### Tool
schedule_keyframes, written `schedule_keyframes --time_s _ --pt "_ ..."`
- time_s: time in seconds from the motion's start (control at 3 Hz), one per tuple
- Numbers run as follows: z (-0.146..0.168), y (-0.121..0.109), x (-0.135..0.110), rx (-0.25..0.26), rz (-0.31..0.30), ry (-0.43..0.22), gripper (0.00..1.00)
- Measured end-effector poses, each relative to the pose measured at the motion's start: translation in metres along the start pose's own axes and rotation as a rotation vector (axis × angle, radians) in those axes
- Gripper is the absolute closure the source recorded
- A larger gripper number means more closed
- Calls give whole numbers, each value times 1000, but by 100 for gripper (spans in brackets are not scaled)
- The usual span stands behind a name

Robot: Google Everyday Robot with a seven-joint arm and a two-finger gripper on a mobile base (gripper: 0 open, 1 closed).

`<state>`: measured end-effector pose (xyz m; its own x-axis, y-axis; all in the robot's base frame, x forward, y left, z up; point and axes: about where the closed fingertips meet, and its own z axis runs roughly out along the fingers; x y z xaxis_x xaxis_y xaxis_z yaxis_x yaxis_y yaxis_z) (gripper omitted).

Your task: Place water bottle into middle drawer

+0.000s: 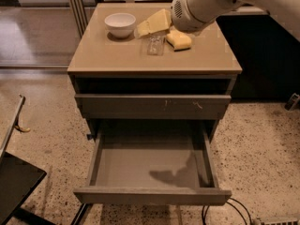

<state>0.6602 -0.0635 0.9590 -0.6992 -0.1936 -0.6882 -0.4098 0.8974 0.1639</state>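
Speckled stone floor (42,102) runs all round the cabinet, and at far left we've got a dark flat panel (16,189) poking in at the bottom corner. Moving over, the beige cabinet top (112,55) carries a white bowl (120,24) near its back left.

Just right of the bowl sits the gripper (149,26), pale yellow, angled down toward the top with its tip close to the bowl's rim. We honestly can't tell if it's spread or closed from this angle. Right in front of it, on the side nearer us, is the water bottle (156,45), clear and a bit hard to read. It's resting on the cabinet top, not in any drawer. Whether the gripper touches it, we can't say.

Just beside the bottle on the right is a yellow sponge (179,40), and above that the fat white arm (201,6) comes in from the upper right corner.

Lower down, the drawer with the scratched front (152,106) is shut. Below it the middle drawer (140,165) is pulled all the way out, with a shadow on the right of its grey floor. Some cables (220,209) lie on the floor at bottom right.
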Motion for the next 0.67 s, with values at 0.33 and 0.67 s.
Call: schedule_keyframes --time_s 0.33,0.67 --pt "34 -1 -12 34 34 22 0" --pt "66 -4 -22 91 77 37 0"
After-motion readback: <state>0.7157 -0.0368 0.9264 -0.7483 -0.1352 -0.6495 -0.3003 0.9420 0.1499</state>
